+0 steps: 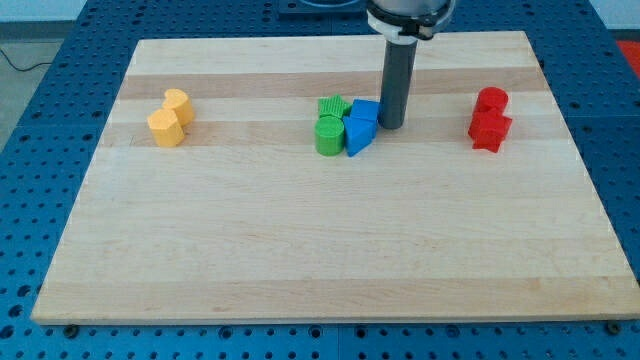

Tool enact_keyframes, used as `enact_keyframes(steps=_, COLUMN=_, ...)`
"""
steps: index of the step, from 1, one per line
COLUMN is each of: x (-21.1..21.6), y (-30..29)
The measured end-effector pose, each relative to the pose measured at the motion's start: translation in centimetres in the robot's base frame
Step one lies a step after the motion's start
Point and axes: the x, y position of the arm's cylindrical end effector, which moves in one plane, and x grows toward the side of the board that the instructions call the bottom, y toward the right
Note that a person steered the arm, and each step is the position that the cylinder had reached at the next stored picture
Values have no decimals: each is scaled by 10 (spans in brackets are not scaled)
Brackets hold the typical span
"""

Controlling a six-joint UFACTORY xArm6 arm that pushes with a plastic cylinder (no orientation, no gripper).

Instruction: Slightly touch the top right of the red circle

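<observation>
The red circle (492,100) stands near the board's right edge, touching a second red block (489,131) of jagged shape just below it. My tip (391,126) is on the board near the middle, well to the left of both red blocks. It sits right against the right side of the blue blocks: a blue cube (366,111) and a blue triangle (357,137).
A ribbed green block (333,106) and a green cylinder (328,137) touch the blue blocks on their left. Two yellow blocks (178,104) (165,128) sit together at the view's left. The wooden board (320,250) lies on a blue perforated table.
</observation>
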Motion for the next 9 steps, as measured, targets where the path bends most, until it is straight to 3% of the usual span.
enact_keyframes(steps=2, x=-76, y=72)
enact_keyframes(steps=3, x=-77, y=145)
enact_keyframes(steps=4, x=-76, y=169)
enact_keyframes(steps=6, x=-84, y=178)
enact_keyframes(steps=9, x=-35, y=174)
